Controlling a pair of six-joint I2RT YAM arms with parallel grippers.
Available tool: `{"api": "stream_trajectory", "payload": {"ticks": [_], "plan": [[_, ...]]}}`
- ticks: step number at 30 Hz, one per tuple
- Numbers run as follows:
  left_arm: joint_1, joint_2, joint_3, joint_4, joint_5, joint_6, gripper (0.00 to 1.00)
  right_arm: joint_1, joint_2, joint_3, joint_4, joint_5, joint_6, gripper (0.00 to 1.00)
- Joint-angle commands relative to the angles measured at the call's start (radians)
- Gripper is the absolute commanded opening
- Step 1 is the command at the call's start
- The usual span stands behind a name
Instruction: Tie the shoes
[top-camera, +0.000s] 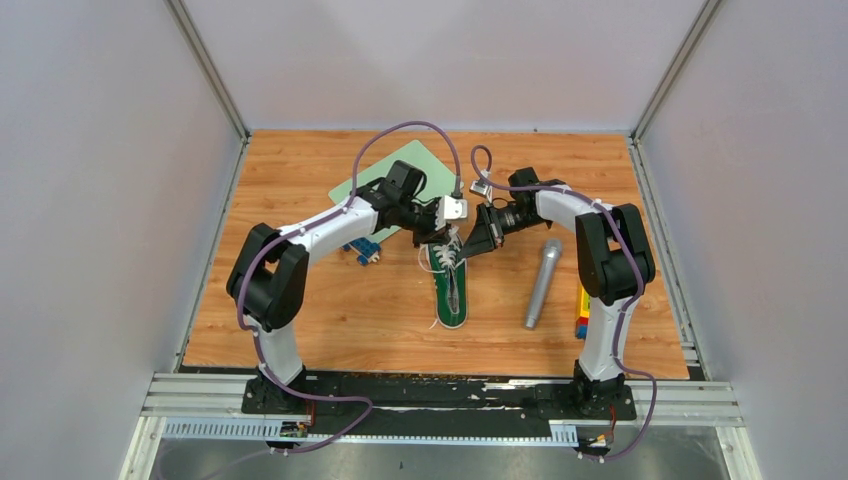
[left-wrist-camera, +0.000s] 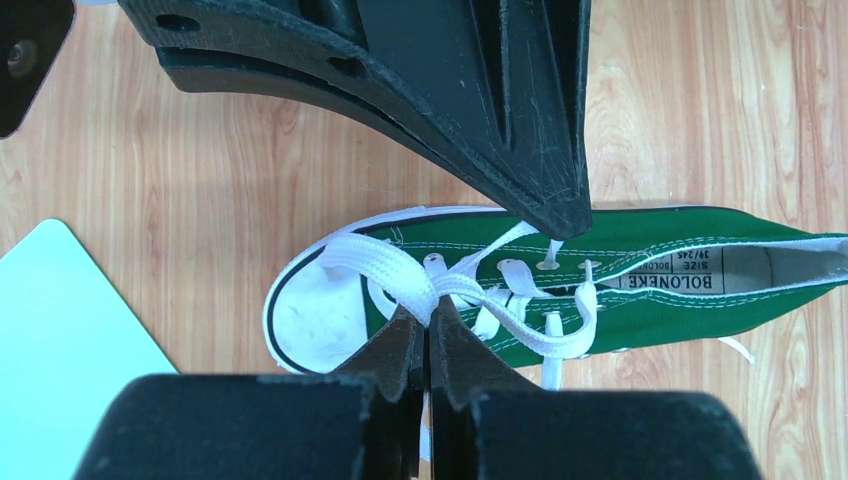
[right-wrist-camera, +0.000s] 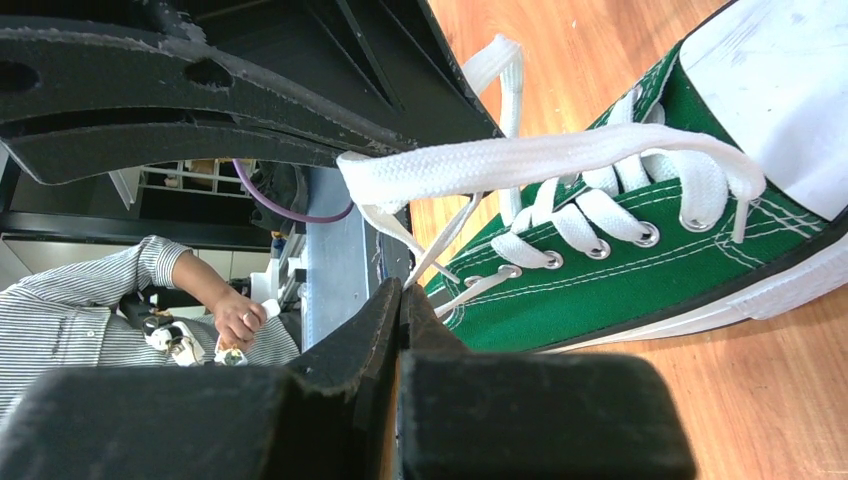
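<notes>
Green sneaker (left-wrist-camera: 660, 300) is laid on the wood, its white laces (left-wrist-camera: 385, 265) pinched tight by left gripper (left-wrist-camera: 428, 318) and right gripper (right-wrist-camera: 400, 292), both clamped shut.

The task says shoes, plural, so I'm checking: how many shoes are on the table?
1. The green sneaker lies mid-table, just left of the grey microphone. No second shoe shows, though some spots are hidden from view.

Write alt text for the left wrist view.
The left pincer, shut, pinches a white lace near the toe cap of a green sneaker, which lies on a wooden table with its toe to the left. The right pincer reaches in from the top, its black tip at the eyelets.
</notes>
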Motion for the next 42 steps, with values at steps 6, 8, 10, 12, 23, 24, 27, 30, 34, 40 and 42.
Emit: {"api": "stream_trajectory", "payload": {"ticks": [6,8,10,12,23,24,27,30,34,40,42], "plan": [[0.016,0.025,0.052,0.059,-0.146,0.071,0.00,-0.001,-0.039,0.001,-0.029,-0.064,-0.009,0.02],[0.015,0.030,0.065,0.046,-0.150,0.090,0.00,-0.001,-0.040,-0.001,-0.029,-0.063,-0.011,0.02],[0.015,0.036,0.073,0.041,-0.159,0.114,0.00,-0.001,-0.041,0.000,-0.030,-0.063,-0.011,0.02],[0.015,0.039,0.079,0.039,-0.173,0.141,0.00,0.000,-0.041,0.000,-0.029,-0.062,-0.011,0.02],[0.016,0.048,0.079,0.077,-0.269,0.223,0.00,-0.004,-0.040,-0.008,-0.030,-0.108,-0.001,0.03],[0.015,0.052,0.083,0.090,-0.275,0.220,0.00,-0.004,-0.040,-0.011,-0.030,-0.111,0.000,0.03],[0.020,0.067,0.118,0.057,-0.261,0.233,0.00,-0.005,-0.032,-0.014,-0.034,-0.111,0.001,0.03],[0.032,0.092,0.183,-0.026,-0.176,0.282,0.00,-0.005,-0.029,-0.022,-0.036,-0.110,-0.004,0.03],[0.032,0.116,0.241,-0.164,-0.118,0.373,0.00,-0.006,-0.028,-0.018,-0.036,-0.094,-0.008,0.03],[0.031,0.136,0.326,-0.333,-0.103,0.460,0.00,-0.008,-0.015,-0.009,-0.042,-0.091,-0.006,0.03],[0.030,0.130,0.326,-0.339,-0.119,0.478,0.00,-0.009,-0.010,-0.002,-0.046,-0.095,-0.006,0.03]]}}
